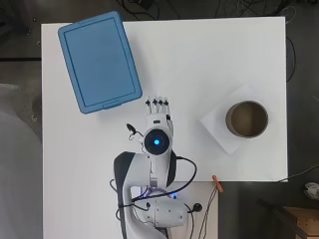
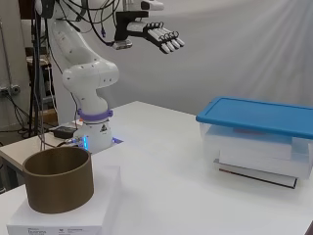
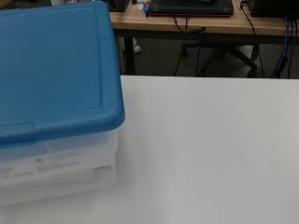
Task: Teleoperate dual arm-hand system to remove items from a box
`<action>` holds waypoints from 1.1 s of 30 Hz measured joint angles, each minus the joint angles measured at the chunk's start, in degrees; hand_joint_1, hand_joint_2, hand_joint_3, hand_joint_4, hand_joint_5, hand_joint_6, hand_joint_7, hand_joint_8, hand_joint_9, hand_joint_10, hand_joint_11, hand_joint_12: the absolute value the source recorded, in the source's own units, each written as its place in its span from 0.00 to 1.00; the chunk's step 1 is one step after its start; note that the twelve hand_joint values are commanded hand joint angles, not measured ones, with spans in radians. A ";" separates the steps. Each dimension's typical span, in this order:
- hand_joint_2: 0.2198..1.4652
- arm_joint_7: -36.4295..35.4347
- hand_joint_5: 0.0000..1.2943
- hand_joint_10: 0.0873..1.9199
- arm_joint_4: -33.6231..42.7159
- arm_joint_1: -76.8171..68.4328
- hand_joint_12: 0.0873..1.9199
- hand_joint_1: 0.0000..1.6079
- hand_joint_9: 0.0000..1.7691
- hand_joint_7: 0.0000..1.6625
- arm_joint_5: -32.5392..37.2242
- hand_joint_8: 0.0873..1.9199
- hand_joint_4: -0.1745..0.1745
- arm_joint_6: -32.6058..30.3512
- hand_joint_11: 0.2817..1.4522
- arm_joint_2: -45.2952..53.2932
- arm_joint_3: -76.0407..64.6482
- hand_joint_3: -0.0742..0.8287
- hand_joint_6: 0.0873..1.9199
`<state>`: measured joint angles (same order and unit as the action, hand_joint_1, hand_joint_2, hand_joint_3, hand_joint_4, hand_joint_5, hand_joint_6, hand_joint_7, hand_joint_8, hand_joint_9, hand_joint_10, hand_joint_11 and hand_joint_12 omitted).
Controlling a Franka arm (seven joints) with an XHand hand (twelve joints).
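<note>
1. The hand point(image 2: 157, 35) hangs high above the table point(image 1: 199, 59), fingers straight and spread, holding nothing.
2. The box point(image 1: 98, 60), blue lid point(image 2: 257, 116) on, sits at the far left, well apart from the hand.

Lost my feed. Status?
Hand open, high above table. Box shut, blue lid on, untouched. Path clear.

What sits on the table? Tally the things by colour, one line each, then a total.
Blue: 1, the lid on the clear plastic box
Clear: 1, that plastic box
Brown: 1, the round pot
White: 1, the flat box beneath the pot
Total: 4
</note>
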<state>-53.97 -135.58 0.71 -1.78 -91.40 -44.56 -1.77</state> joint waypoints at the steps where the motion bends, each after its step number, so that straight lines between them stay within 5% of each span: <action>1: 0.51 -1.65 0.24 0.00 -0.31 0.28 0.00 0.06 0.21 0.20 -0.86 0.00 0.55 -0.48 0.15 -0.06 -1.72 0.08 0.00; 8: 0.53 -11.49 0.23 0.00 -5.20 1.12 0.00 0.03 0.20 0.19 -8.68 0.00 0.53 -6.25 0.13 -0.55 -18.20 0.09 0.00; 15: 0.55 -15.01 0.23 0.00 -7.34 -1.91 0.00 0.04 0.19 0.19 -9.71 0.00 0.49 -15.37 0.13 7.85 -9.39 0.09 0.00; 23: 0.51 -11.84 0.09 0.00 -6.56 -4.59 0.00 0.10 0.13 0.08 -6.03 0.00 0.45 -26.34 0.11 21.08 2.04 0.07 0.00; 28: 0.50 -5.17 0.12 0.00 -8.96 -6.00 0.00 0.12 0.12 0.09 -6.38 0.00 0.42 -31.04 0.11 22.47 12.11 0.07 0.00; 33: 0.49 1.24 0.12 0.00 -8.88 -6.18 0.00 0.18 0.12 0.09 -16.97 0.00 0.40 -29.59 0.09 25.53 17.53 0.07 0.00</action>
<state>-52.73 -144.46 -5.47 -18.75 -120.98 -19.03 15.76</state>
